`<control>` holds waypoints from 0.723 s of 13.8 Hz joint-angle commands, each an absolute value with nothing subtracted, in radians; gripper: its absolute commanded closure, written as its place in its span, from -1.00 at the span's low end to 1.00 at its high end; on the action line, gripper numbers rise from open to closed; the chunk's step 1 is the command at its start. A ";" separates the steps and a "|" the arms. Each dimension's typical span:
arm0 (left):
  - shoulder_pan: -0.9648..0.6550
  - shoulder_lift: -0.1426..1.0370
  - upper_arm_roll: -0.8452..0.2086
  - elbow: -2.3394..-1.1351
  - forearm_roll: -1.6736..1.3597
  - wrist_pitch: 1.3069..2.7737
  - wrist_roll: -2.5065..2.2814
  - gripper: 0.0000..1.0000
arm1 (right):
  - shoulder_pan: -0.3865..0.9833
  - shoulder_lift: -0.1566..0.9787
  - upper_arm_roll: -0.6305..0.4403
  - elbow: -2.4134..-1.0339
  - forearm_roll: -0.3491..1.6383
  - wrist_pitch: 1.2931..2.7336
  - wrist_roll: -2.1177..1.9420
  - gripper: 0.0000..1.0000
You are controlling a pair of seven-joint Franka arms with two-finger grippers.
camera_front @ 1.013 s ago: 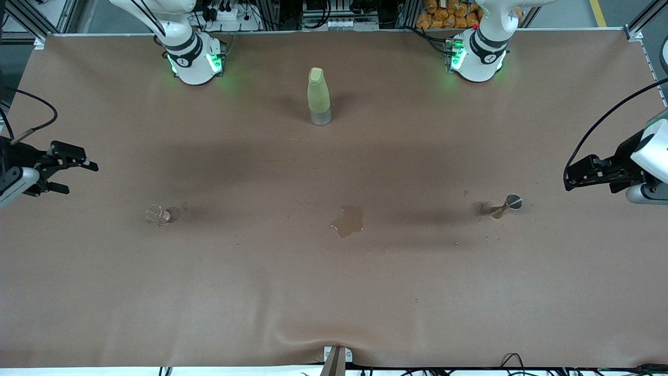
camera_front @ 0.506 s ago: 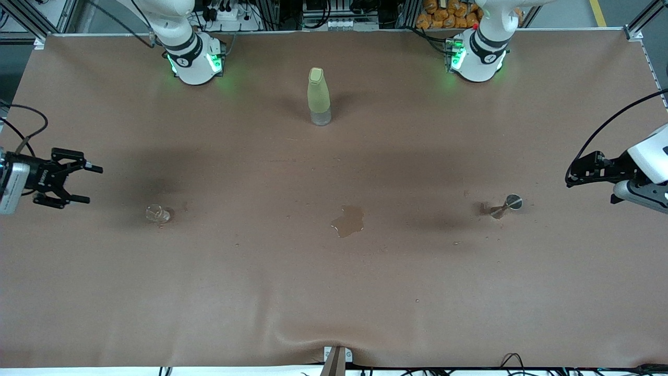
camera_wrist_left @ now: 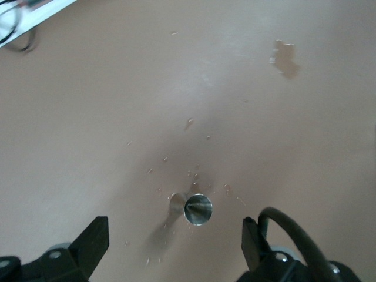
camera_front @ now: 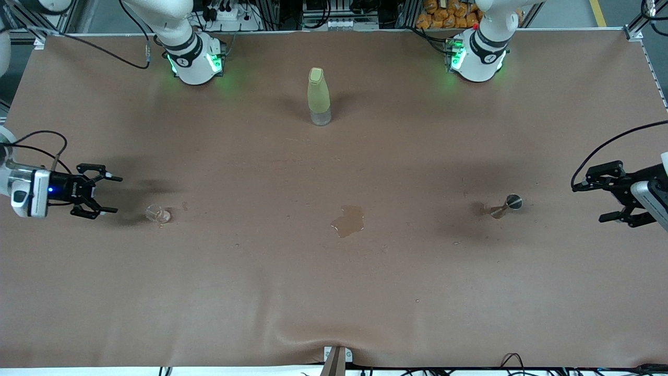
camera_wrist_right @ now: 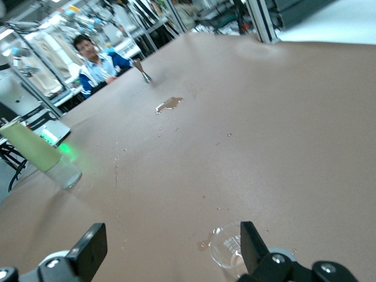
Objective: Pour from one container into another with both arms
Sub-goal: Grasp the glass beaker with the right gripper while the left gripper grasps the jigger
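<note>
Jaws wide apart and empty on both: right gripper [camera_front: 107,195] near the small glass [camera_front: 157,213], left gripper [camera_front: 600,201] near the metal jigger [camera_front: 505,206]. Puddle [camera_front: 348,220] between them on the tabletop [camera_front: 334,292]; bottle [camera_front: 319,96] stands farther from the front camera.

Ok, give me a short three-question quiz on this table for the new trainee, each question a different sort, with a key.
1. True or false: the left gripper is shut on the metal jigger.
2. Multiple choice: what lies on the table between the small glass beaker and the jigger? A) a sponge B) a puddle C) a plate
3. Fill in: the right gripper is open beside the ____.

Key:
1. False: it is open, apart from the jigger, toward the left arm's end of the table.
2. B: the puddle, nearer to the front camera than the green bottle.
3. Beaker.
</note>
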State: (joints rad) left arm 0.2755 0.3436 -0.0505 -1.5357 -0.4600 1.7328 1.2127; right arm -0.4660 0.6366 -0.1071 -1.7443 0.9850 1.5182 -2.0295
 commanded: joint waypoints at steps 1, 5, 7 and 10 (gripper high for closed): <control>0.310 0.399 -0.058 -1.522 -0.563 1.684 1.536 -1.00 | -0.492 0.753 -0.089 -1.634 1.022 1.476 -2.259 -1.00; 0.334 0.489 -0.058 -1.522 -0.652 1.620 1.990 -1.00 | -0.494 0.905 -0.091 -1.511 1.101 1.388 -2.335 -1.00; 0.379 0.573 -0.058 -1.520 -0.695 1.574 2.039 -1.00 | -0.495 0.951 -0.091 -1.493 1.123 1.388 -2.336 -1.00; 0.408 0.652 -0.060 -1.520 -0.733 1.528 2.113 -1.00 | -0.508 1.021 -0.089 -1.471 1.149 1.390 -2.413 -1.00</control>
State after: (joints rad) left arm 0.3887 0.6082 -0.0502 -1.5434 -0.7016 1.5636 2.0623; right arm -0.4832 0.9575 -0.1020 -1.5284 1.1095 1.4184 -2.3607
